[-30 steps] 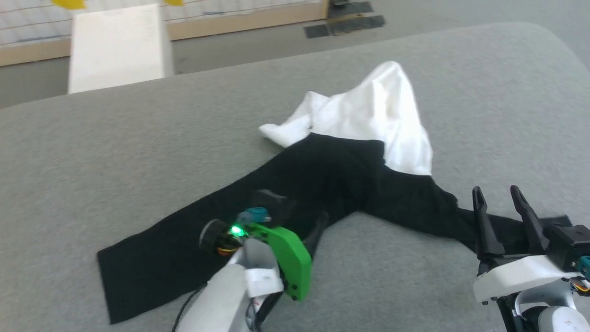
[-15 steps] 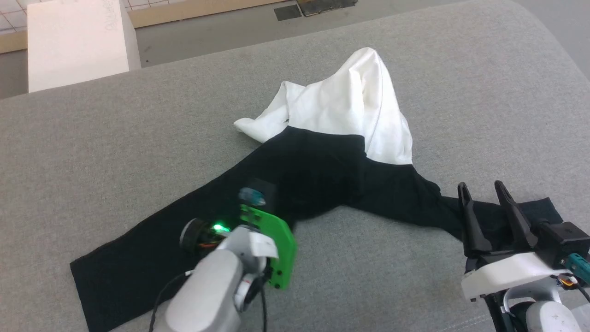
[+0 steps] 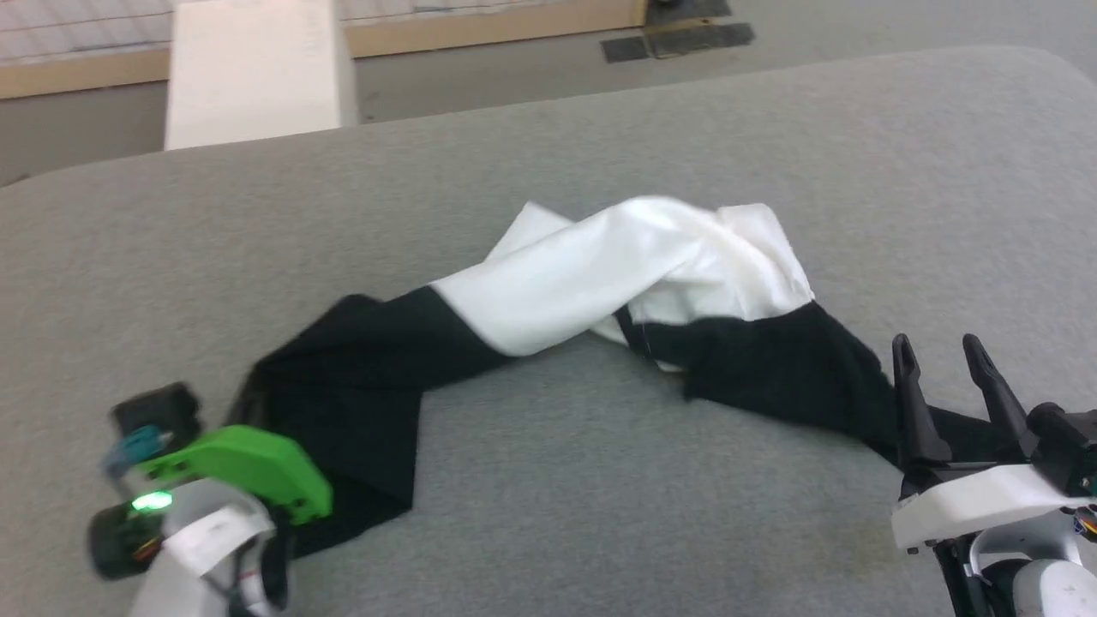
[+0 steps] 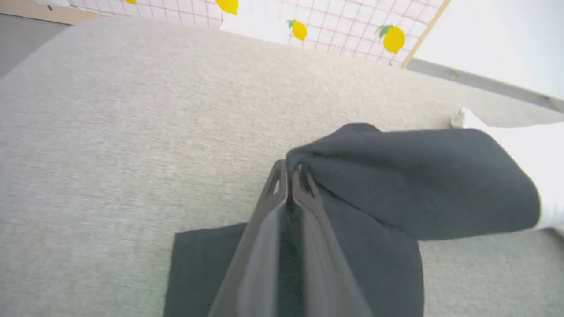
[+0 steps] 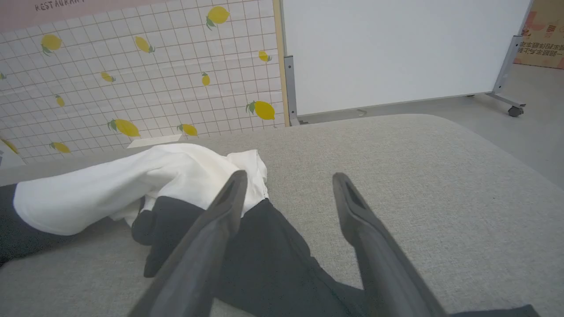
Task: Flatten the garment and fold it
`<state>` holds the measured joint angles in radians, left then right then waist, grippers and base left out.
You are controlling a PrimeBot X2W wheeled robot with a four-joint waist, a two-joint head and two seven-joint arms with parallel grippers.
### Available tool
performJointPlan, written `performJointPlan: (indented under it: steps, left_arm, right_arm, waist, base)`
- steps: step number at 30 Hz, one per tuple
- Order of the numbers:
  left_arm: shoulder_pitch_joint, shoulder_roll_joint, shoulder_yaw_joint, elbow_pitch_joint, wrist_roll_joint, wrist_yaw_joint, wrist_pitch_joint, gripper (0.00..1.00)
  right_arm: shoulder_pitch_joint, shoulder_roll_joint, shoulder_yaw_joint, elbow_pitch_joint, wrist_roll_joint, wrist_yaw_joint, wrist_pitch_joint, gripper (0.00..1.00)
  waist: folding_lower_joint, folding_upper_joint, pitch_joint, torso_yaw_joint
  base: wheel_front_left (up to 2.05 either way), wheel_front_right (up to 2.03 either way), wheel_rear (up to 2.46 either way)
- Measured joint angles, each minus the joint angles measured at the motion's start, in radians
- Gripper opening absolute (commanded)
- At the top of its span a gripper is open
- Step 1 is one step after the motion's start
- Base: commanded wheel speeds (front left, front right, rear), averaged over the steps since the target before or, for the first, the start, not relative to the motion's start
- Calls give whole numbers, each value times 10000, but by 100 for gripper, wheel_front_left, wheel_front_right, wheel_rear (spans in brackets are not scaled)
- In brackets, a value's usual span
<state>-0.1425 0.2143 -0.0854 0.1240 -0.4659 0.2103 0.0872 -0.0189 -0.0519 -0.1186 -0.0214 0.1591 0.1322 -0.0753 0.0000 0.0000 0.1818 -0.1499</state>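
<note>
The left gripper, at eight o'clock on the grey surface, is clamped on the garment's black fold, while the right gripper, at four o'clock, stands apart over black cloth.

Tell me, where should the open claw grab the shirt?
The black sleeve lying flat beneath the right gripper. Come straight down from above and pinch near its end: the garment is limp, and the left gripper holds the other black end.

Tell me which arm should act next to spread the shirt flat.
Right. The left gripper is shut on one black sleeve of the shirt, while the right gripper hangs open over the other sleeve, so it probably only needs to lower and close.
</note>
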Motion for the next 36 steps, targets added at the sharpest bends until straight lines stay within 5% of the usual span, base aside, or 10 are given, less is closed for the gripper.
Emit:
performJointPlan:
  steps: [7,9,10,13,23,36]
  left_arm:
    - [780,405,988,-704,-98,656,-272,0]
    - [883,410,899,-639,-201,548,-167,100]
    - [921,215,552,-525,-556,75,-96,100]
    - [922,-73,307,-401,-744,-337,-385,100]
    - [997,-349,357,-815,-88,-686,-3166,100]
    - [600,-1275,648,-1220,1057,-1555,-3411,100]
  right_arm:
    - [10,4,-150,-132,-102,0,353,100]
    - [10,2,-153,-142,-104,0,439,100]
    - [10,6,-140,-148,-104,0,685,100]
    - [53,6,-188,-59,-157,0,1296,100]
    - [611,12,-941,372,-150,0,4335,100]
    - [-763,-8,-1112,1854,-127,0,6395,100]
  waist:
    - [0,0,-148,780]
    - [0,0,-176,935]
    - [0,0,-203,1095]
    - [0,0,-234,1202]
    - [0,0,-355,1754]
    - [0,0,231,2458]
  base:
    - [0,0,0]
    - [0,0,0]
    - [0,0,0]
    - [0,0,0]
    - [0,0,0]
    - [0,0,0]
